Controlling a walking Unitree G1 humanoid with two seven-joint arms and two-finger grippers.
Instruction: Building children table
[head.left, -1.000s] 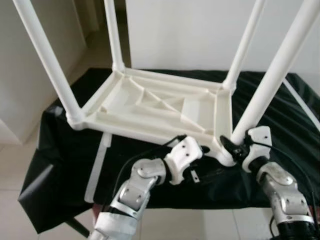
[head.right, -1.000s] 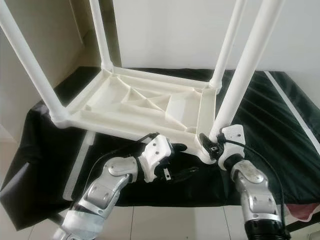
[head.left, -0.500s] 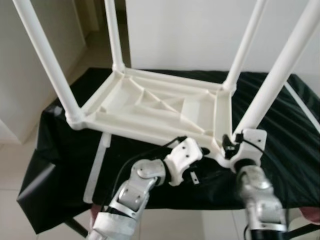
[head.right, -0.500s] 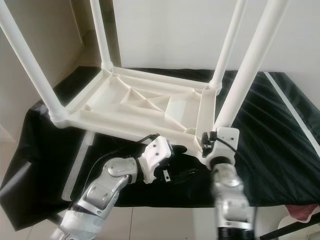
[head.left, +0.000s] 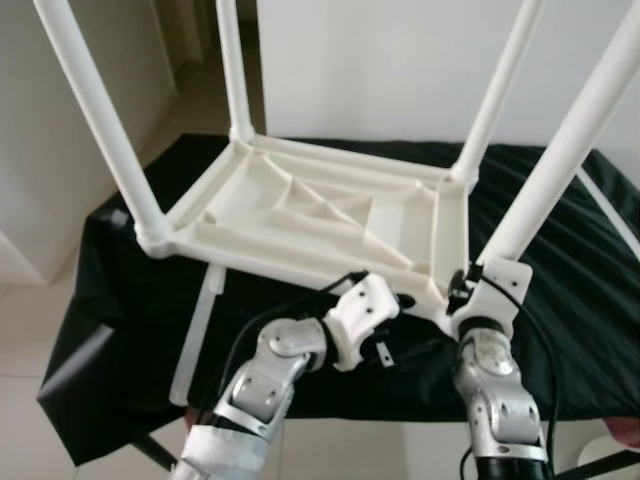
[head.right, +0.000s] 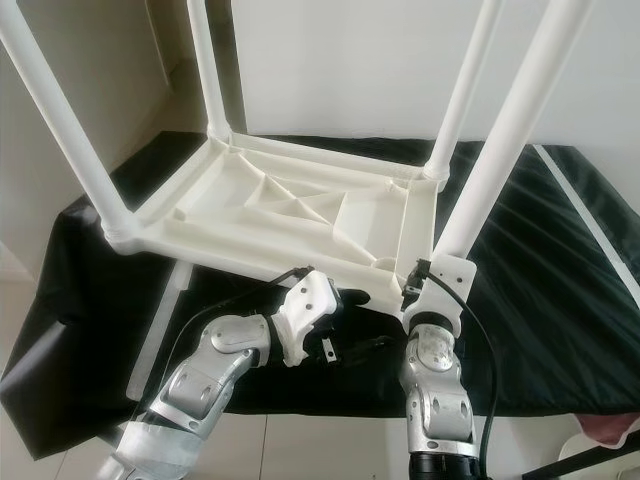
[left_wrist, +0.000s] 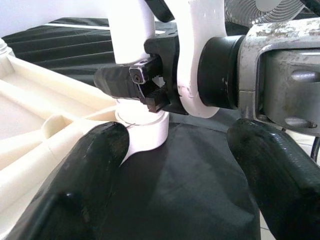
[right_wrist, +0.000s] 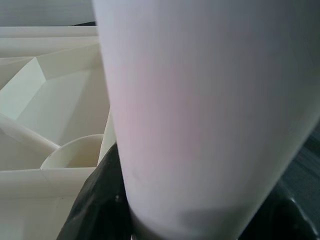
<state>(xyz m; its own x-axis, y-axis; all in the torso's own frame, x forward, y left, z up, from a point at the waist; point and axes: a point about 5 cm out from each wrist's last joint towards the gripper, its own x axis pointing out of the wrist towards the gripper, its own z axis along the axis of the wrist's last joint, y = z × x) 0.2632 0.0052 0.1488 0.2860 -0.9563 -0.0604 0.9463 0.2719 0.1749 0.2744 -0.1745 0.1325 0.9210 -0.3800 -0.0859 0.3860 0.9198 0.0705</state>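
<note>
A white plastic children's table (head.left: 320, 215) lies upside down on a black cloth, its four legs pointing up. My right gripper (head.left: 470, 290) is shut on the base of the near right leg (head.left: 560, 170), just above its corner socket (left_wrist: 145, 132). In the right wrist view the leg (right_wrist: 200, 100) stands between the two black fingers (right_wrist: 97, 200). My left gripper (head.right: 365, 320) is open, low over the cloth by the same corner. One of its fingers (left_wrist: 85, 185) is near the socket, the other stands well apart.
The black cloth (head.left: 130, 290) covers a low stand with tiled floor around it. A strip of white tape (head.left: 195, 335) lies on the cloth at the front left, another (head.left: 600, 205) at the far right. A white wall stands behind. A fan (left_wrist: 270, 7) is nearby.
My right forearm has swung left and now stands straight below the leg's base, its gripper staying at the leg. The left arm has hardly moved.
</note>
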